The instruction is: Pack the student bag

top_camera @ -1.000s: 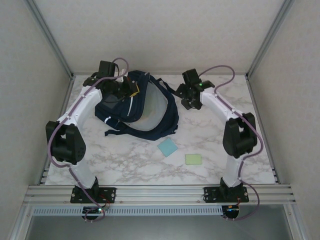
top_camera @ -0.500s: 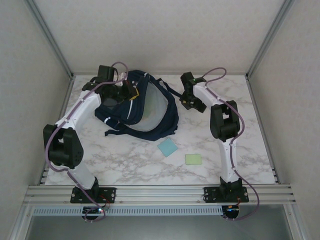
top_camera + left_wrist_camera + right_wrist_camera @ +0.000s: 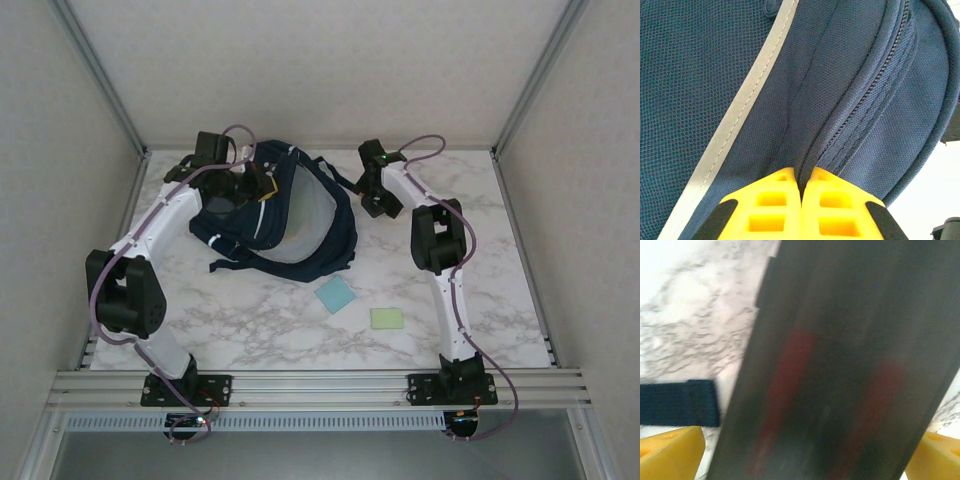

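While the left gripper (image 3: pixel 252 181) is clamped on the upper left of the student bag (image 3: pixel 300 225), its yellow fingers (image 3: pixel 771 210) are pressed together on a fold of the navy mesh fabric, with the zipper (image 3: pixel 866 97) running just right of that fold and a grey stripe (image 3: pixel 742 122) to its left. The bag lies open on the marble table (image 3: pixel 500 260), its pale lining showing. Just right of the bag is the right gripper (image 3: pixel 378 198). Its jaws stand wide, and a dark flat slab (image 3: pixel 840 340) with blurred reddish patches spans the whole gap between the two yellow fingertips (image 3: pixel 670 452), seemingly gripped; what the slab is cannot be told. A navy strap (image 3: pixel 677 402) lies on the marble beside it. Near the bag's front edge lies a light-blue pad (image 3: pixel 335 294), with a green pad (image 3: pixel 387 318) a little further out.
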You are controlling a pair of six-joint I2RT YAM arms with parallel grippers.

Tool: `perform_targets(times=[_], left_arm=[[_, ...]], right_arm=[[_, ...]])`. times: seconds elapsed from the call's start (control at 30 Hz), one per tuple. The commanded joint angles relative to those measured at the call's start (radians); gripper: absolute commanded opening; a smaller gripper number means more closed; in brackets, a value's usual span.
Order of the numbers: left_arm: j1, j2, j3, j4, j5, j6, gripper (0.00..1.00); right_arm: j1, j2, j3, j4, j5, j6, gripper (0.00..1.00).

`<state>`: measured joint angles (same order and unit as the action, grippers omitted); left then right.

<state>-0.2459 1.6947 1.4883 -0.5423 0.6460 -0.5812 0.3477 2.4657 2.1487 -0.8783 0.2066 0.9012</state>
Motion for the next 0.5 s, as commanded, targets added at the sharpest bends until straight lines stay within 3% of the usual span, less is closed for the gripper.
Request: perform_targets(times=[0.0,0.1,0.23,0.47], left_arm=[[0.005,-0.060,-0.003,-0.017,0.016,-0.029,0.00],[0.004,-0.057,0.000,-0.013,0.018,-0.034,0.00],[0.001,-0.059,0.005,-0.015,0.017,-0.034,0.00],[0.001,-0.063,0.000,-0.003,0.008,-0.040,0.00]], right_arm=[[-0.015,0.022,0.032,-0.024,-0.024,0.031,0.99],[-0.019,0.032,0.030,-0.029,-0.029,0.035,0.97],[-0.024,0.025,0.016,-0.012,-0.041,0.015,0.73],[-0.026,-0.069,-0.027,-0.001,-0.035,-0.070,0.54]])
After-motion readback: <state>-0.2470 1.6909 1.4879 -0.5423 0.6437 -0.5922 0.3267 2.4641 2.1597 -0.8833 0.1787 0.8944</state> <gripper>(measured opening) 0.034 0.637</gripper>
